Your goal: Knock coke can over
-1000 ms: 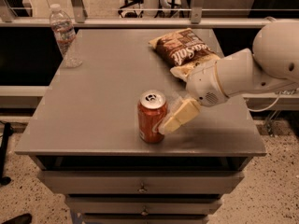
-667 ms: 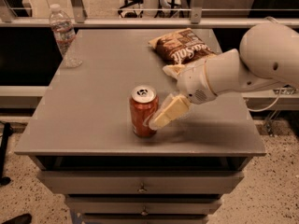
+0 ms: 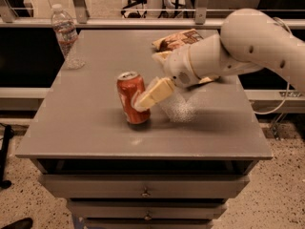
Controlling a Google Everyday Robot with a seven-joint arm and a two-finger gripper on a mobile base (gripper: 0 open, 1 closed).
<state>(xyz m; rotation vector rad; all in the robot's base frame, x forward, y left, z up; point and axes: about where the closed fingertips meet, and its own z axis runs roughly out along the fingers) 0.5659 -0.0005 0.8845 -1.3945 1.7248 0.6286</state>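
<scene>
At the far left corner of the grey tabletop (image 3: 86,132) we see a clear plastic water bottle (image 3: 66,36) with a white cap, standing upright and well apart from everything else. Moving right, the small red-orange aluminium coke can (image 3: 132,99) sits near the middle of the tabletop, a little toward the near edge. Its silver top leans slightly to the left while its base still rests on the surface. Just right of it we find the cream-coloured gripper (image 3: 147,98), angled down to the left, with its tip pressed against the can's right side about halfway up. We cannot tell how far the gripper is open, and it does not appear to have hold of anything. Behind the gripper, toward the far edge, lies a brown-and-yellow crinkled chip bag (image 3: 175,38), partly hidden by the wrist. The thick white robot arm (image 3: 250,44) reaches in from the right side of the scene, above the tabletop.
</scene>
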